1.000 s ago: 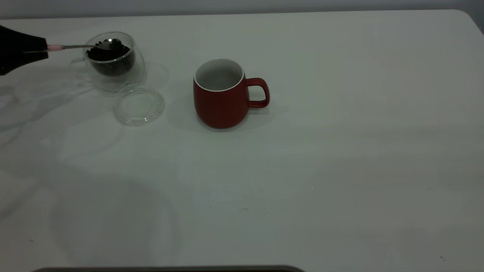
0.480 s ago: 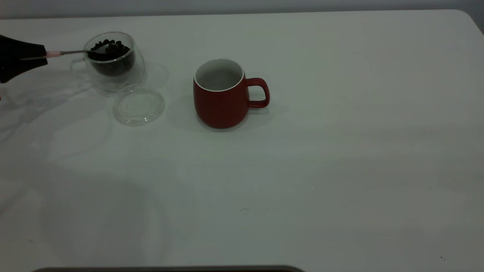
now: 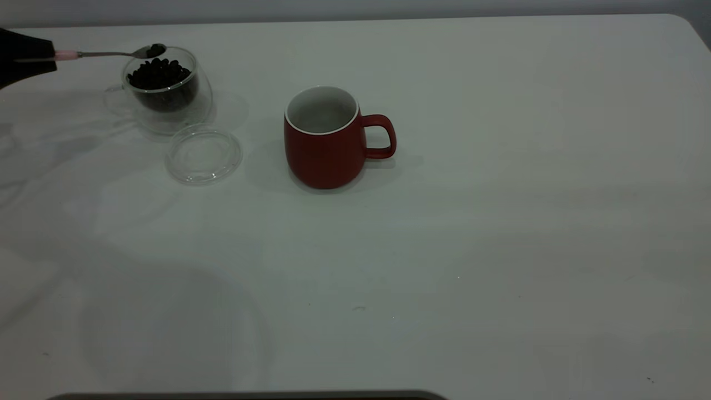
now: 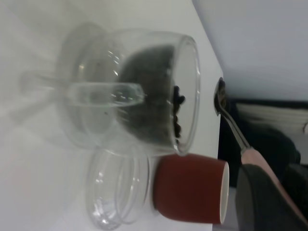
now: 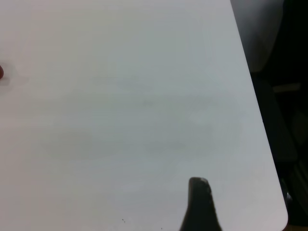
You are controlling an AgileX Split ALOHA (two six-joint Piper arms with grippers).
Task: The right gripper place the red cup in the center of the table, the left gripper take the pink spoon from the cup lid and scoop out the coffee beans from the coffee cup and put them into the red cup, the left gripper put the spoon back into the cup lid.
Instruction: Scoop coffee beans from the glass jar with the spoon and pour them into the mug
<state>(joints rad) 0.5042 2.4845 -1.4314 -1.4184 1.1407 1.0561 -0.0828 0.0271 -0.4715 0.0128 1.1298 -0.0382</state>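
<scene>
1. Exterior view: my left gripper (image 3: pixel 33 53) is at the far left edge of the table (image 3: pixel 444 250), its jaws pinched on the pale handle of the pink spoon (image 3: pixel 105 53). The spoon runs level out from my jaws, and its bowl carries a few dark beans just above the far rim of the coffee cup (image 3: pixel 166 91). The cup stands beyond my jaw tips and below them, with the coffee beans (image 3: pixel 159 75) heaped inside. The cup lid (image 3: pixel 204 154) lies flat on the table, just beside the cup on the near side. The red cup (image 3: pixel 328 139) stands upright, well apart from my jaws, past the glass cup, with its handle pointing away from them.

2. Left wrist view: my jaws clamp the spoon's handle (image 4: pixel 257 166). The metal bowl is clear of the glass cup's rim (image 4: pixel 192 91). Lid (image 4: pixel 115 192) and red cup (image 4: pixel 192 195) sit side by side beyond.

3. Right wrist view: one dark fingertip (image 5: pixel 199 207) of my right gripper shows over bare table. Those jaws stand open.
</scene>
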